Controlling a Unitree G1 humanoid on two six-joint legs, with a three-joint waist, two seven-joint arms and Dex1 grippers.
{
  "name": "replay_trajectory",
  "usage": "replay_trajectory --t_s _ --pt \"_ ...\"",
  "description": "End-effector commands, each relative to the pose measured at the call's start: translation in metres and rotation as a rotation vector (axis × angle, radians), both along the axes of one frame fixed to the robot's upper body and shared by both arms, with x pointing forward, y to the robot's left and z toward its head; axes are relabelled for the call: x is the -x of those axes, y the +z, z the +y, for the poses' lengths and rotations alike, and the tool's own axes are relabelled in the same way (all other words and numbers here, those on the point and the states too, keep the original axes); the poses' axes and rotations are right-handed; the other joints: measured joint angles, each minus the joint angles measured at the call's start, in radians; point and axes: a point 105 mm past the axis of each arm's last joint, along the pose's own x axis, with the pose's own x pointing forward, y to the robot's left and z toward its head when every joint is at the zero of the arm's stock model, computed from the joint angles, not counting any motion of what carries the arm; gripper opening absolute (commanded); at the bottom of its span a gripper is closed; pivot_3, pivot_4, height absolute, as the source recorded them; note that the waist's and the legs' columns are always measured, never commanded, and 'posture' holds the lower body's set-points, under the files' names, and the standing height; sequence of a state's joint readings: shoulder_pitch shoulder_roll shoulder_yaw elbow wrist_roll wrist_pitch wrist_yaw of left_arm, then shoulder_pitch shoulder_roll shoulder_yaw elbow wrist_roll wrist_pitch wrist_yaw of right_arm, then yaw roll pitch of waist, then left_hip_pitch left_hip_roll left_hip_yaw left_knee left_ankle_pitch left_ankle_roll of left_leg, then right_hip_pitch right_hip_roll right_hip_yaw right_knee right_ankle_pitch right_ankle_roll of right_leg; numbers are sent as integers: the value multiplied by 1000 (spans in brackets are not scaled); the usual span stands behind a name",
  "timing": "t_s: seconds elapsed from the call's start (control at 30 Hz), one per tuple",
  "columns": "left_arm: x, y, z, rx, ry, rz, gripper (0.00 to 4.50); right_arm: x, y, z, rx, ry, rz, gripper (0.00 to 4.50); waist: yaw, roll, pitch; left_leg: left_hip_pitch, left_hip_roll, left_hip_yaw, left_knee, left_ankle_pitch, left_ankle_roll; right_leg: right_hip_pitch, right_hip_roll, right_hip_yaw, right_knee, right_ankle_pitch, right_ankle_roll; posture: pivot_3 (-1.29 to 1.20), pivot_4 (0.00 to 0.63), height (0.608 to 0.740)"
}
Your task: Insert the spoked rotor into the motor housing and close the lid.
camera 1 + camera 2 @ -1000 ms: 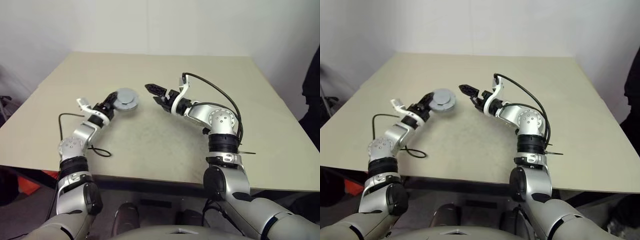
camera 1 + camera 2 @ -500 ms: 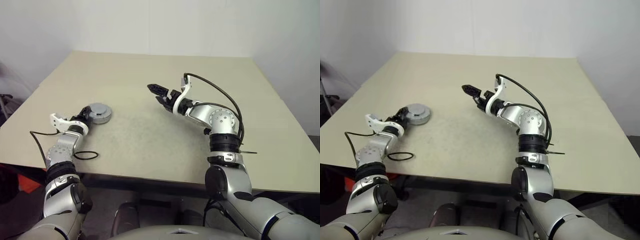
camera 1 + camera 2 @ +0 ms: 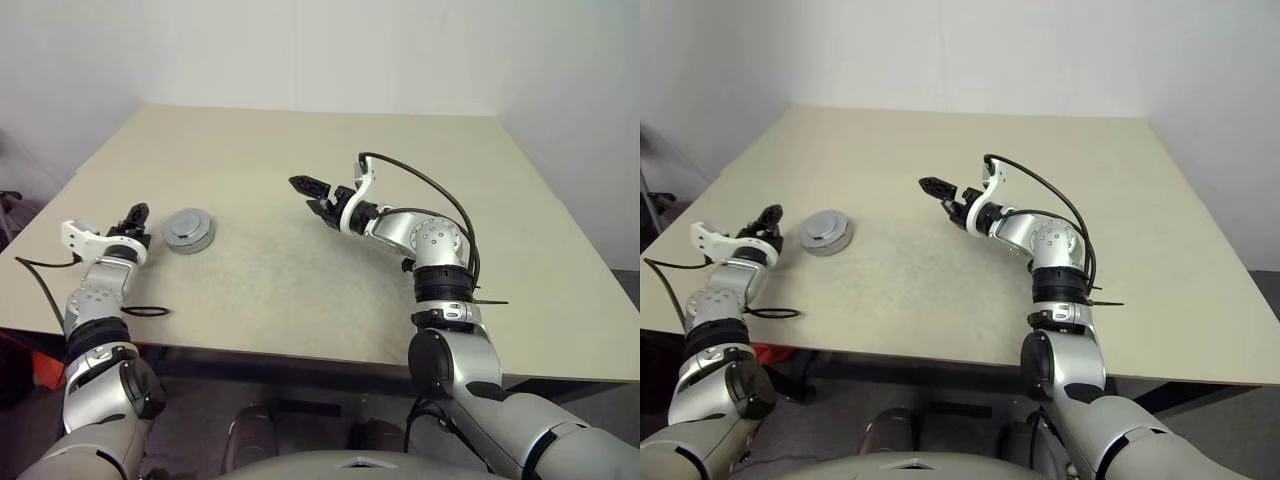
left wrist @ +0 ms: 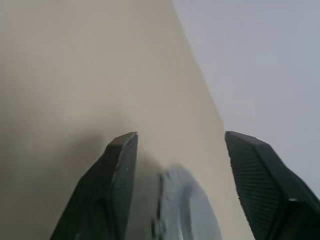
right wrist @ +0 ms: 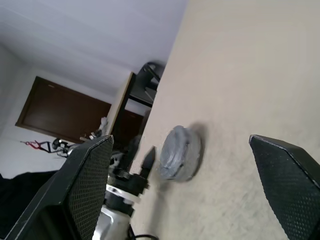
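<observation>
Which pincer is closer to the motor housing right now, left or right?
Left. The left pincer sits open just beside the motor housing, not touching it, near the table's left edge. The right pincer hangs open farther off, toward the table's middle.

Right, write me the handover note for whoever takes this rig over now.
Left gripper: open, holding nothing, just beside the motor housing on its left, apart from it.
Right gripper: open wide, holding nothing, above the table near its middle, to the housing's right.
The housing sits near the table's left edge with the lid closed on top.
The spoked rotor would be hidden under the lid, so I cannot confirm it is inside.
Done: lid on, assembly released.
Left: check that the lid sits flush, then pull both arms back.
</observation>
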State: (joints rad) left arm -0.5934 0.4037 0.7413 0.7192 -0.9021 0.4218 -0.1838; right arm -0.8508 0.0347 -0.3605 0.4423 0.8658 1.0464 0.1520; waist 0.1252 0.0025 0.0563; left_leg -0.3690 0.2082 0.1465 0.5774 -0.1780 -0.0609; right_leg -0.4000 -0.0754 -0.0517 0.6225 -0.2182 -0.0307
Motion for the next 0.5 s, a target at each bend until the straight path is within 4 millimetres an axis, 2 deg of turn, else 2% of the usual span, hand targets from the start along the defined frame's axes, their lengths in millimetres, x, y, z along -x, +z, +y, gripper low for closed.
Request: replay_trajectory --t_s 0.03,0.13,0.23,0.37,0.43,0.5 --pt "-6 28 9 -96 7 -70 2958 -4 19 1 -15 -2 -71 4500 2 0 0 0 0 0 0 0 0 0 0 0 0 0 0 0 0 740" --pt "-11 47 -1 -227 -43 -119 2958 -2 30 -3 51 -9 -223 4500 5 0 0 0 0 0 0 0 0 0 0 0 0 0 0 0 0 740" --pt "-17 67 -37 -430 -182 -193 2958 12 41 -3 173 45 -472 4500 12 -4 0 -1 0 0 0 0 0 0 -1 -1 0 0 0 0 0 740" --pt "-16 90 -98 -700 -394 -344 2958 26 32 -20 380 127 -680 4500 17 -5 0 -1 0 0 0 0 0 2 -1 -1 -1 0 0 0 0 740" --pt "-11 90 -130 -833 -528 -399 2958 26 22 -35 503 143 -738 4500 19 -5 0 0 0 0 0 0 0 2 -1 -1 -1 0 0 0 0 740" --pt "-1 78 -170 -944 -718 -436 2958 31 11 -50 617 191 -799 4500 21 -5 0 1 0 0 0 0 0 3 -1 0 -1 0 0 0 0 740"
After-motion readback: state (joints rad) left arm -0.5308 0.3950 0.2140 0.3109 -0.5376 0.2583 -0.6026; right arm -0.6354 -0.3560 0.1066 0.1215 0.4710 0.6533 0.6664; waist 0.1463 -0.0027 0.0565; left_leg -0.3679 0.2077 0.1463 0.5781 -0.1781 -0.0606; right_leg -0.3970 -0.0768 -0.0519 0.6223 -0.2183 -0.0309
